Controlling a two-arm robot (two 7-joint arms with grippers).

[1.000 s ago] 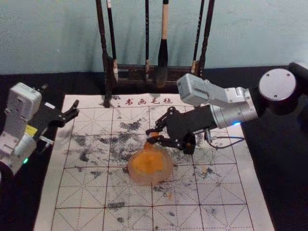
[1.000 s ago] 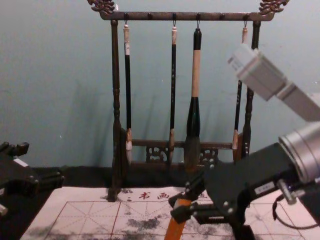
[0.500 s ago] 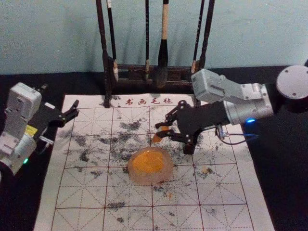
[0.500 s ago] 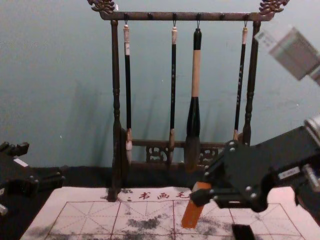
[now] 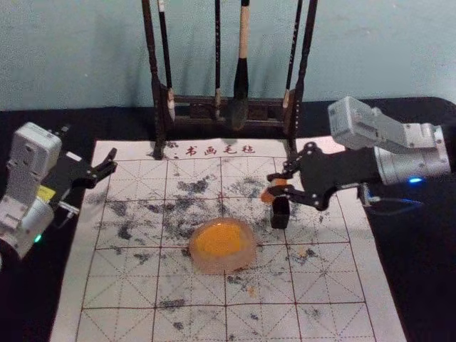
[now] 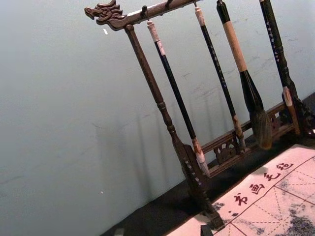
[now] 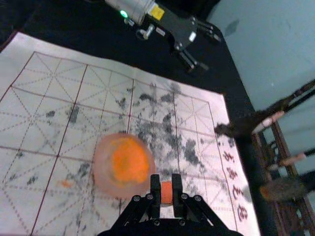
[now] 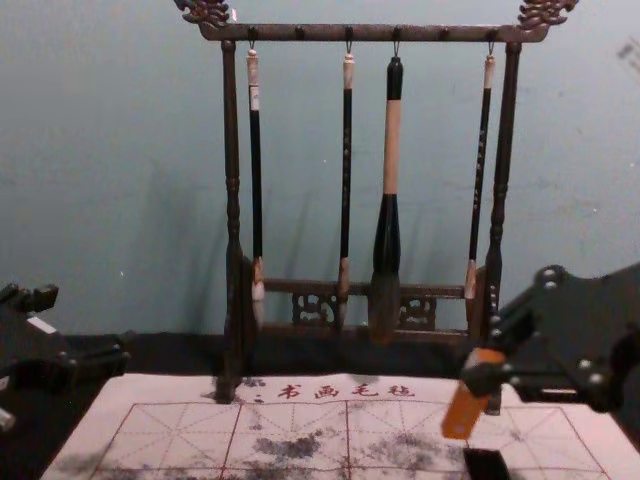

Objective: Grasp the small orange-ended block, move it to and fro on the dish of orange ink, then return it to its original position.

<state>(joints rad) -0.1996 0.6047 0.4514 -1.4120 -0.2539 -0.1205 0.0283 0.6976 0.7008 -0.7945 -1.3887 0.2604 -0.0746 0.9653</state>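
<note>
- The dark worktop (image 5: 420, 285) carries a gridded felt mat (image 5: 114, 320), presumably there to catch stray ink.
- Beyond the mat's middle, a wooden rack (image 8: 300, 33) hangs its brushes (image 8: 391, 150) bristles down, behind the working area.
- The left tool (image 7: 212, 51) waits idle and spread wide by the mat's left edge.
- The right tool (image 5: 271, 187) grips the block near its upper end, leaving the lower part free to dab or be set down.
- The ink dish (image 5: 221, 265) sits centrally, handy for rubbing.
- A small black holder (image 5: 280, 217), likely the block's home, is right of it.
- The orange block (image 8: 462, 410) tilts above the mat near that holder; returning it probably needs straightening first.
</note>
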